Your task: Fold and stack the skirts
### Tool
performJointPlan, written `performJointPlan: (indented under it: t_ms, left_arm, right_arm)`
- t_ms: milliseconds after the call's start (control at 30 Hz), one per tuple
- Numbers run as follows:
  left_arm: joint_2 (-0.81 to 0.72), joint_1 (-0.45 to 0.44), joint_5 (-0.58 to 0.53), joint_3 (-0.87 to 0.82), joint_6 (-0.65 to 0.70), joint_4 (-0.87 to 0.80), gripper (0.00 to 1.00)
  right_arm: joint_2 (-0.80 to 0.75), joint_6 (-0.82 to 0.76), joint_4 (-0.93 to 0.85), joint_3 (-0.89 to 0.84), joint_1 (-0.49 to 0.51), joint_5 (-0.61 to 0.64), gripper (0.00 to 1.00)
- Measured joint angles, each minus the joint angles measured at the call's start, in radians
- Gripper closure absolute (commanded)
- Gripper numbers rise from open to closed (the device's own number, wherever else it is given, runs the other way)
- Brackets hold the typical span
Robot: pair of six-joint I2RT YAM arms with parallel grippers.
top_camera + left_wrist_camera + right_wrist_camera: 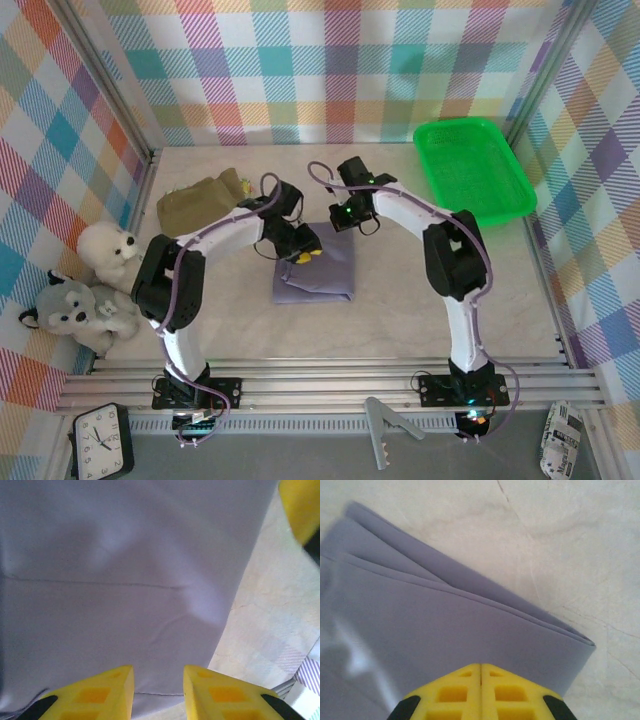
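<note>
A lavender-grey skirt (315,272) lies folded in a neat rectangle at the table's middle; its stacked layers show in the right wrist view (445,625). My left gripper (300,252) hovers over the skirt's far left part with its jaws apart and nothing between them; smooth cloth (120,580) fills the space under them (158,672). At the skirt's far edge my right gripper (346,214) points down, its jaws pressed together (481,666) with no cloth pinched. An olive-khaki skirt (198,203) lies crumpled at the back left.
A green plastic tray (478,168) sits at the back right. A white plush toy (107,250) and a grey one (75,312) rest against the left wall. Bare table lies right of the lavender skirt. A metal rail (330,375) runs along the near edge.
</note>
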Motion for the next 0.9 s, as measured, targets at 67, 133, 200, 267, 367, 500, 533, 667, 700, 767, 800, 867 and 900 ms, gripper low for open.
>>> performJointPlan:
  t_ms: [67,133,200,267,367,500,533,667,700,767,800,867,900]
  left_arm:
    - [0.007,0.003,-0.004,-0.025,-0.008,0.003,0.68]
    - [0.010,0.010,-0.018,-0.040,-0.006,-0.005,0.68]
    - [0.012,0.017,-0.030,-0.055,0.004,-0.010,0.68]
    - [0.012,0.021,-0.047,-0.072,0.021,-0.022,0.68]
    - [0.023,0.022,-0.072,-0.078,0.057,-0.052,0.68]
    - [0.072,0.023,-0.080,-0.047,0.117,-0.085,0.68]
    - [0.089,0.023,-0.072,-0.021,0.134,-0.101,0.68]
    - [0.160,0.023,-0.071,0.084,0.191,-0.134,0.68]
    - [0.179,0.024,-0.071,0.114,0.203,-0.146,0.68]
    - [0.218,0.024,-0.073,0.177,0.227,-0.167,0.68]
    - [0.230,0.024,-0.073,0.198,0.235,-0.168,0.68]
    - [0.242,0.024,-0.074,0.227,0.253,-0.169,0.67]
    - [0.242,0.025,-0.079,0.235,0.259,-0.173,0.67]
  right_arm:
    - [0.055,-0.006,-0.046,0.051,-0.003,0.010,1.00]
    - [0.087,-0.005,-0.087,0.076,-0.006,0.018,1.00]
    - [0.095,0.007,-0.119,0.075,-0.008,0.029,1.00]
    - [0.086,0.034,-0.132,0.044,-0.012,0.037,1.00]
    - [0.015,0.083,-0.116,-0.077,-0.024,0.032,1.00]
    - [-0.112,0.167,-0.099,-0.283,-0.032,-0.004,0.98]
    - [-0.144,0.198,-0.081,-0.334,-0.033,-0.022,0.97]
    - [-0.290,0.407,0.084,-0.579,-0.038,-0.119,0.94]
    - [-0.321,0.460,0.131,-0.632,-0.036,-0.135,0.94]
    - [-0.381,0.581,0.233,-0.732,-0.019,-0.157,0.93]
    - [-0.398,0.631,0.265,-0.759,-0.005,-0.158,0.92]
    - [-0.410,0.708,0.293,-0.771,0.029,-0.146,0.87]
    - [-0.415,0.730,0.305,-0.771,0.039,-0.136,0.83]
